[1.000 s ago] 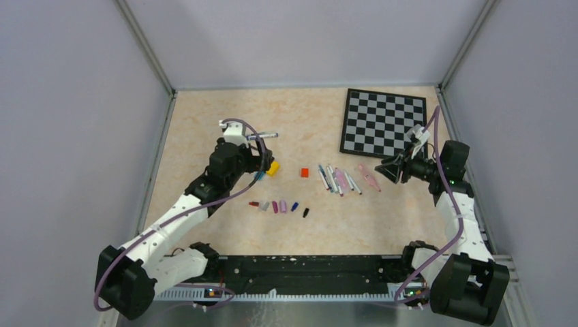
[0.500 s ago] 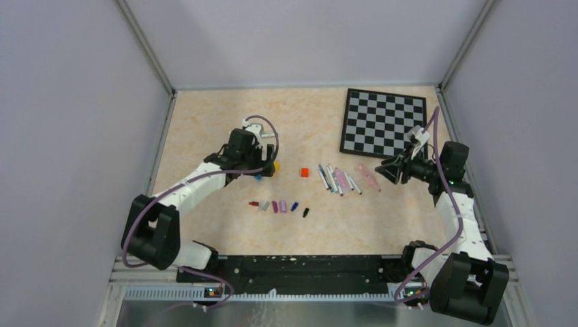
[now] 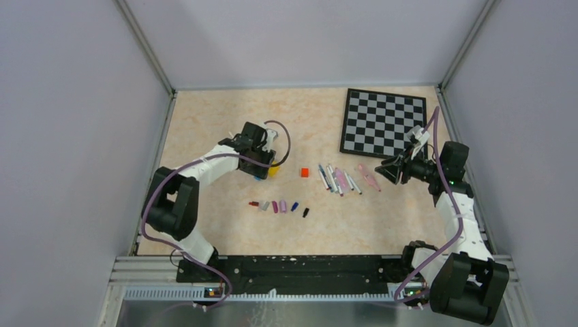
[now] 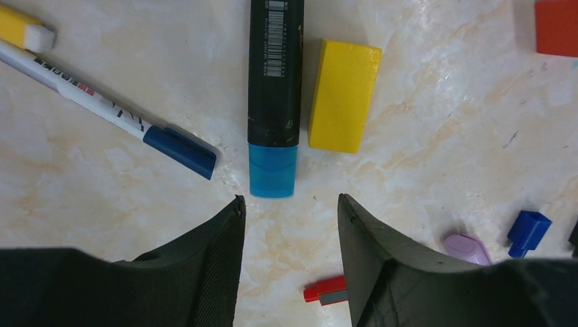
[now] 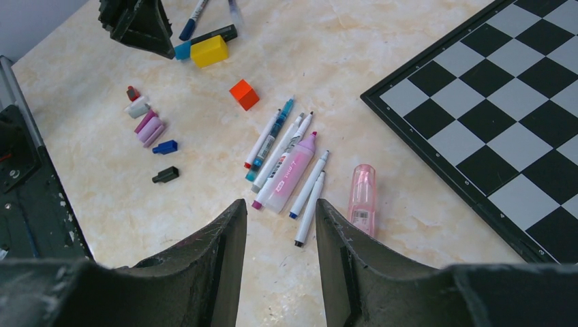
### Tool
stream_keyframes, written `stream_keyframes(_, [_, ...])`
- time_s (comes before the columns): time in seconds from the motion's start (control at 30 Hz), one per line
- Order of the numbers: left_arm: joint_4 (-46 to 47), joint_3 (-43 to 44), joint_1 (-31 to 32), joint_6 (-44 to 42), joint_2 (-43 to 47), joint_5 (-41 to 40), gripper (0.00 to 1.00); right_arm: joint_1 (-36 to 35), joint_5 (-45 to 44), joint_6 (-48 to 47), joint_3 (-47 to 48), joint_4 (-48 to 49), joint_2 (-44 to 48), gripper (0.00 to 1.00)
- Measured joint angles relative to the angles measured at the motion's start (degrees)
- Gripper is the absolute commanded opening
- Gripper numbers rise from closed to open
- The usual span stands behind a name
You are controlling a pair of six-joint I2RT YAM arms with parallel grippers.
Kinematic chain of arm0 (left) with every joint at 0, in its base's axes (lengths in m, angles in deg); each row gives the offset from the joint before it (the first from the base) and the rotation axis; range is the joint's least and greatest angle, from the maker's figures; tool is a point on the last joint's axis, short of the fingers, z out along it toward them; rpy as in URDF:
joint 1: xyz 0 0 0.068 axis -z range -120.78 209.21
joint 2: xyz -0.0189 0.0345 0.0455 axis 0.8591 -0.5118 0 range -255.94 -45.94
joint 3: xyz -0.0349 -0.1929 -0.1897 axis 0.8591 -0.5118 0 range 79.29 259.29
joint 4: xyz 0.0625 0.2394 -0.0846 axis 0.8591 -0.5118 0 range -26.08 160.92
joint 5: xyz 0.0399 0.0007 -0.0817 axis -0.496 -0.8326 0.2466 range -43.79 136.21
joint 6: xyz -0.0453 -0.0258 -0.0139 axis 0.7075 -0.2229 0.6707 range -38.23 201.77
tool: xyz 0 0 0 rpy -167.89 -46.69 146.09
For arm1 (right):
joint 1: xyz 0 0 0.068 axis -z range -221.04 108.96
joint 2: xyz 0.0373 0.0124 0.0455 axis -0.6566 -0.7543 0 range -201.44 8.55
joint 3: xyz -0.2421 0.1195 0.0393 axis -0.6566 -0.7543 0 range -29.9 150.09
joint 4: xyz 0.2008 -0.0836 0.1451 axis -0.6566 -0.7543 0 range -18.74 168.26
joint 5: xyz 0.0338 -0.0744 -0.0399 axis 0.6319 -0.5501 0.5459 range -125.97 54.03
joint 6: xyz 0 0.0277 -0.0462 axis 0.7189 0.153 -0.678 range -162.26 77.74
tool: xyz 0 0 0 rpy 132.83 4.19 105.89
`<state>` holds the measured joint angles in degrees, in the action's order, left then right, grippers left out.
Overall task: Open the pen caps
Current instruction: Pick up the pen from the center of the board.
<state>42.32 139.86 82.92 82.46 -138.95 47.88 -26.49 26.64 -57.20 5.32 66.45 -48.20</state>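
Closely ahead of the parted, empty left fingers, matte black: a black marker with glossy cyan cap on, flat beside a yellow block. Open marbled table all round. Mid-table, loose caps in a short row, whole from the right wrist, cropped from the left. Then slim pens fanned together. Rightmost, right fingers spread on nothing, raised, near the checkerboard edge.

The left gripper hung with fingers parted and empty, just short of the blue cap on a black marker; a yellow block lay alongside.
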Motion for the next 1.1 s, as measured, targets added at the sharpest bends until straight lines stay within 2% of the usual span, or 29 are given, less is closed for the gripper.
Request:
stream_keyframes(0.4, [-2.86,6.4,-0.57,-5.38,-7.56,-0.68,0.53,0.0,0.0,-0.02,0.0,0.0,-0.04,0.41])
stream_keyframes(0.93, [-4.42,8.66,-2.29,-6.73,-12.63,2.14,0.46,0.0,0.0,-0.04,0.0,0.0,-0.04,0.41])
stream_keyframes(0.97, [-4.39,8.68,-2.29,-6.71,-12.66,2.36,0.45,0.0,0.0,-0.04,0.0,0.0,-0.04,0.41])
stream_keyframes(1.03, [-4.42,8.68,-2.32,-6.75,-12.72,2.62,0.36,0.0,0.0,-0.04,0.0,0.0,-0.04,0.41])
stream_keyframes(1.1, [-4.39,8.68,-2.45,-6.69,-12.79,2.84,0.34,0.0,0.0,-0.04,0.0,0.0,-0.04,0.41])
